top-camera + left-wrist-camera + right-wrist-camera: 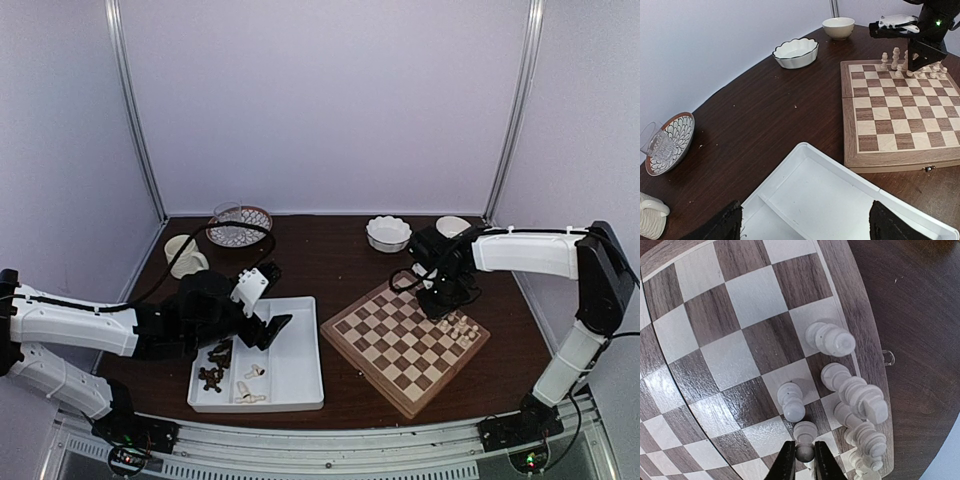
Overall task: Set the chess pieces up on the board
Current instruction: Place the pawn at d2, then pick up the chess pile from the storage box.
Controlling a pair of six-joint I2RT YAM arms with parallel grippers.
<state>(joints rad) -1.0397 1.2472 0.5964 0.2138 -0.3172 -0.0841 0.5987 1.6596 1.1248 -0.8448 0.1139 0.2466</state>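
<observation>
The board (385,340) lies right of centre, with a row of cream chess pieces (463,326) along its right edge. My right gripper (804,452) is shut on the round head of a cream pawn (805,432) that stands on the board (730,315), beside another pawn (792,402) and taller cream pieces (830,339). My left gripper (805,220) hangs open over the white tray (805,155) with nothing between its fingers (725,225). Dark pieces (213,365) lie in the tray's left compartment and a few cream ones in the middle one.
At the back stand a scalloped white bowl (388,233), a small plain bowl (452,226) and a patterned plate with a glass on it (240,225). A white cup (183,255) sits at the back left. The tray (290,375) lies left of the board.
</observation>
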